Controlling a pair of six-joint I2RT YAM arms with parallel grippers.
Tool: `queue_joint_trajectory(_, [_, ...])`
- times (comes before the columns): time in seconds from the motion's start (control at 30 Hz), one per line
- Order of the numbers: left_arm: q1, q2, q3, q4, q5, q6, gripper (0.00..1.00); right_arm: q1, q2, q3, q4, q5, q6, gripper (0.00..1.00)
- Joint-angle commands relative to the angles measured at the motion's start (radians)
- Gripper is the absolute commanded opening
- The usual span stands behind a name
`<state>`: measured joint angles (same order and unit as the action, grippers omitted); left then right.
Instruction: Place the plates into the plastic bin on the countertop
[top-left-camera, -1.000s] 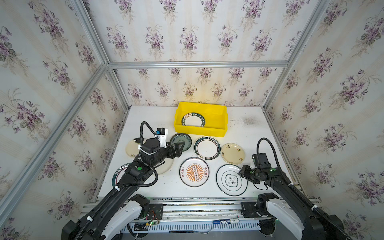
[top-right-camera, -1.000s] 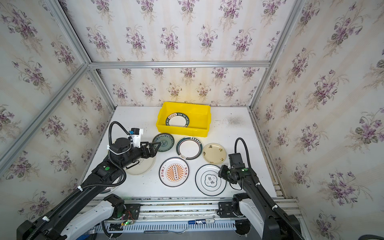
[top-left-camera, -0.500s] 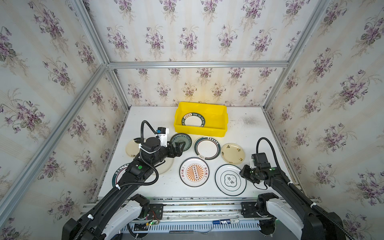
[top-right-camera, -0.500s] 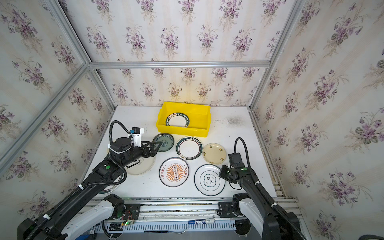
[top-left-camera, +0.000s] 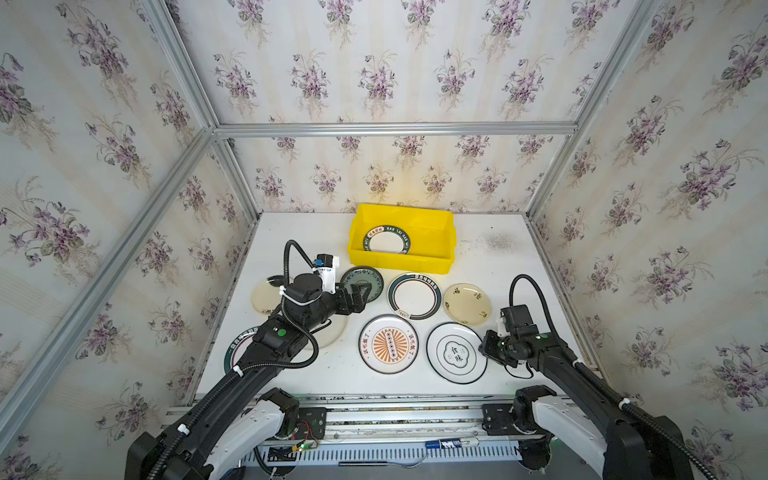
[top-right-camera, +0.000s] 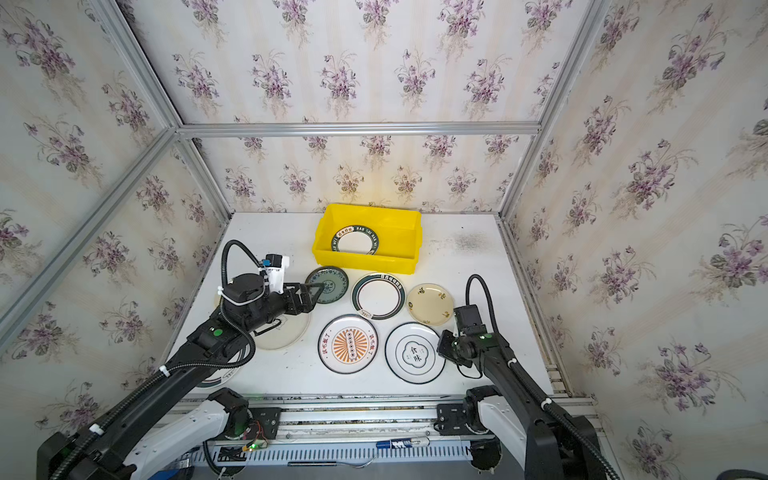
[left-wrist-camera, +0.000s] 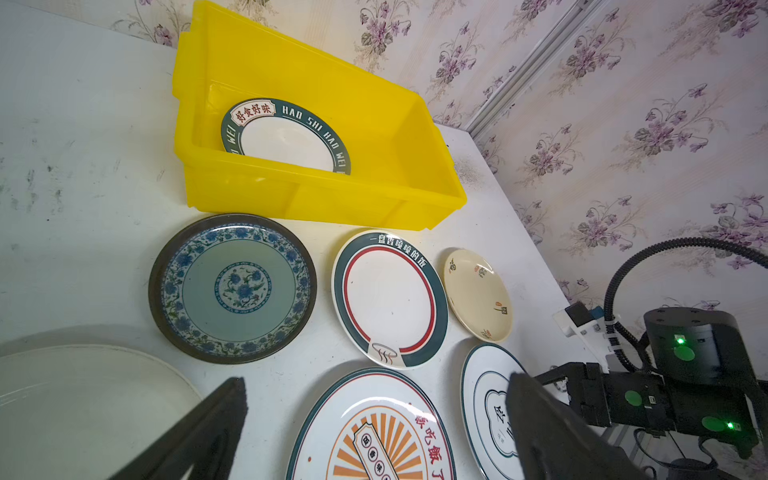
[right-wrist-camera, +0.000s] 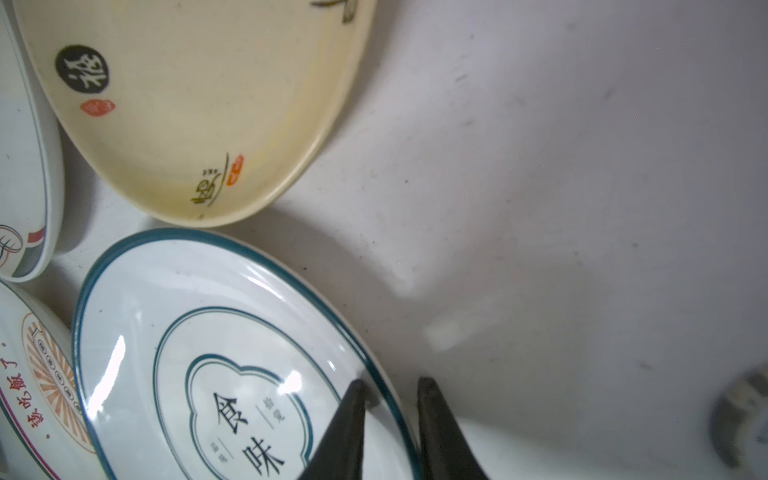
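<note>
Straddling the clover-marked plate's (right-wrist-camera: 232, 332) rim by the counter's (top-left-camera: 519, 266) front edge, the right gripper (right-wrist-camera: 390, 384), jaws narrow, grip uncertain, risks a shallow pinch dropping it short of the yellow bin (top-left-camera: 399, 264); the left gripper (left-wrist-camera: 376, 380) gapes empty.

Cream wallpaper (top-left-camera: 374, 62) with purple flower sprigs covers the walls (top-right-camera: 665, 166), framed by aluminium rails (top-left-camera: 395, 129)

Plate (top-left-camera: 386, 244) in bin (top-left-camera: 400, 264), other plates (top-left-camera: 388, 344) before it
</note>
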<state>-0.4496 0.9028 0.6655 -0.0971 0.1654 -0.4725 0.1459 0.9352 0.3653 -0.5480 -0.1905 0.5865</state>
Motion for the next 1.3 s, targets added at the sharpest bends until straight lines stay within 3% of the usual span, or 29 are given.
queue_joint_trajectory(0.0, [0.001,-0.004,0.004,0.03,0.005,0.01,1.0,0.002,-0.01,0.009,0.0,0.045,0.013,0.22])
queue_joint_trajectory(0.27, [0.002,-0.004,-0.001,0.03,0.002,0.013,1.0,0.004,-0.057,-0.012,0.014,0.034,0.031,0.19])
queue_joint_trajectory(0.8, [0.003,-0.001,0.003,0.028,0.008,0.015,1.0,0.026,-0.059,-0.034,0.006,-0.01,0.03,0.26])
queue_joint_trajectory(1.07, [0.003,0.004,0.003,0.028,0.011,0.015,1.0,0.041,-0.032,-0.029,0.003,0.018,0.043,0.2])
queue_joint_trajectory(1.27, [0.003,0.004,-0.001,0.028,0.01,0.018,1.0,0.043,-0.039,-0.026,-0.004,0.034,0.05,0.09])
